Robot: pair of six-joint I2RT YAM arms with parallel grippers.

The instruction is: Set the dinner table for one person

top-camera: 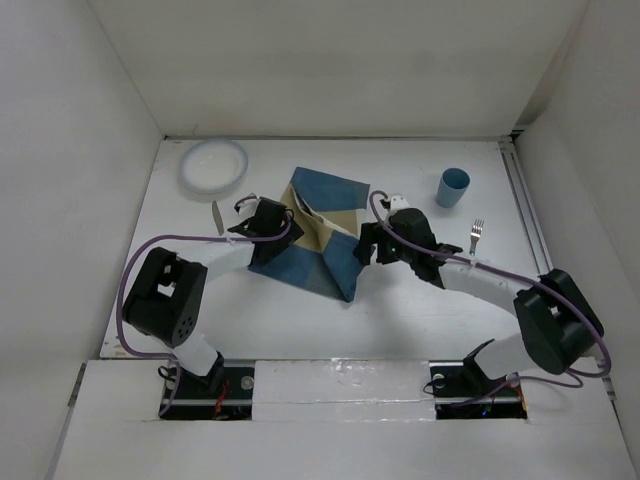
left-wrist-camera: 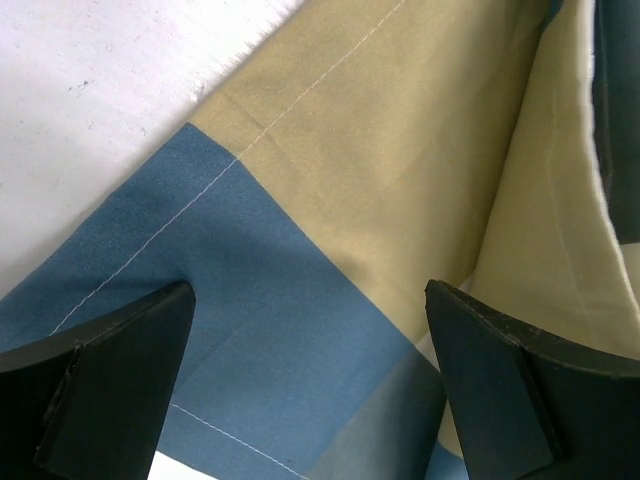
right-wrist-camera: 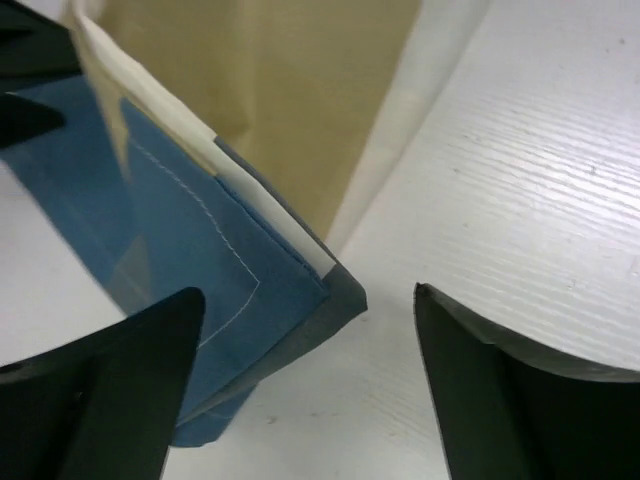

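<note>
The white dinner table [top-camera: 400, 310] carries a blue-and-tan cloth placemat [top-camera: 320, 240], crumpled and partly folded over itself. My left gripper [top-camera: 283, 216] is open low over the mat's left part. In the left wrist view [left-wrist-camera: 308, 300] its jaws straddle blue and tan cloth [left-wrist-camera: 300, 200] with nothing between them. My right gripper [top-camera: 366, 246] is open at the mat's right edge. In the right wrist view [right-wrist-camera: 308, 300] a folded blue corner [right-wrist-camera: 250, 280] lies between the spread jaws on the bare table [right-wrist-camera: 520, 150].
A white plate [top-camera: 213, 166] sits at the back left, with a knife [top-camera: 216, 216] just in front of it. A blue cup [top-camera: 452, 187] stands at the back right, and a fork [top-camera: 476, 235] lies near it. White walls enclose the table.
</note>
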